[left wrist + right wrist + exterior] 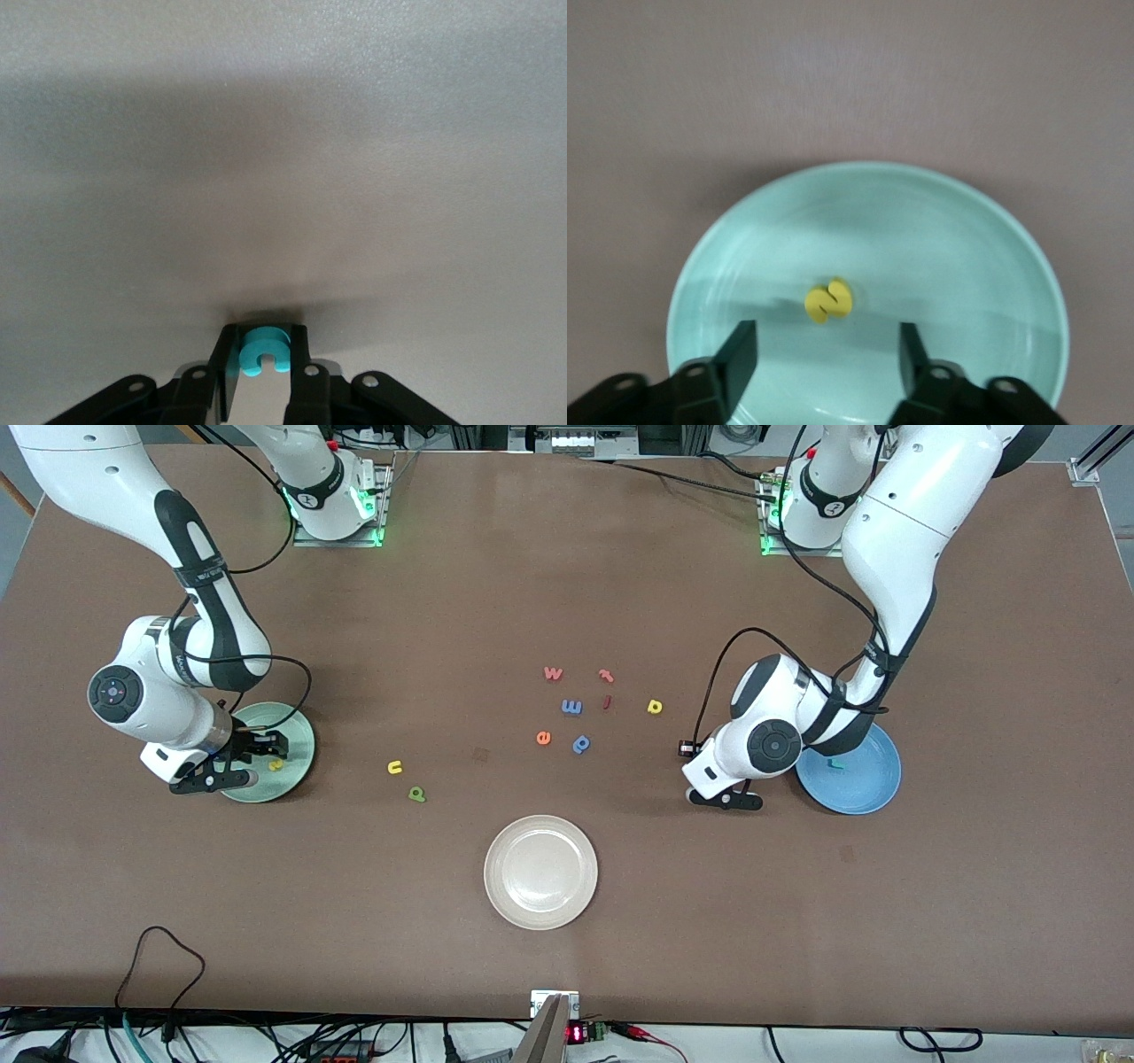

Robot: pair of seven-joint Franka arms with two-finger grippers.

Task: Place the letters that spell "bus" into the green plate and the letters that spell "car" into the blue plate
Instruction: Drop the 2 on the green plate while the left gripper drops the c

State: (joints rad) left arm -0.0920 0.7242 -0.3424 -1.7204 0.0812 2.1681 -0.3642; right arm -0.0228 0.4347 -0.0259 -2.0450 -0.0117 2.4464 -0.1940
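My left gripper [264, 341] is shut on the teal "c" [264, 351], low over the table next to the blue plate [864, 793]; in the front view its hand [726, 797] hides the letter. The teal "r" [833, 763] lies in the blue plate. Over the green plate [297, 731] [939, 230] hangs my right gripper [244, 762] [826, 341], open, with the yellow "s" [276, 763] [829, 301] lying free on the plate just past its fingertips. The yellow "u" [395, 767] and green "b" [416, 794] lie on the table between the green plate and the table's middle. The yellow "a" [655, 707] sits beside the letter cluster.
A loose cluster lies mid-table: a red "w" [553, 673], two small red letters [606, 675] [607, 702], a blue "m" [572, 707], an orange "e" [543, 737] and a blue "p" [581, 744]. A cream-white plate [540, 872] stands nearer the front camera.
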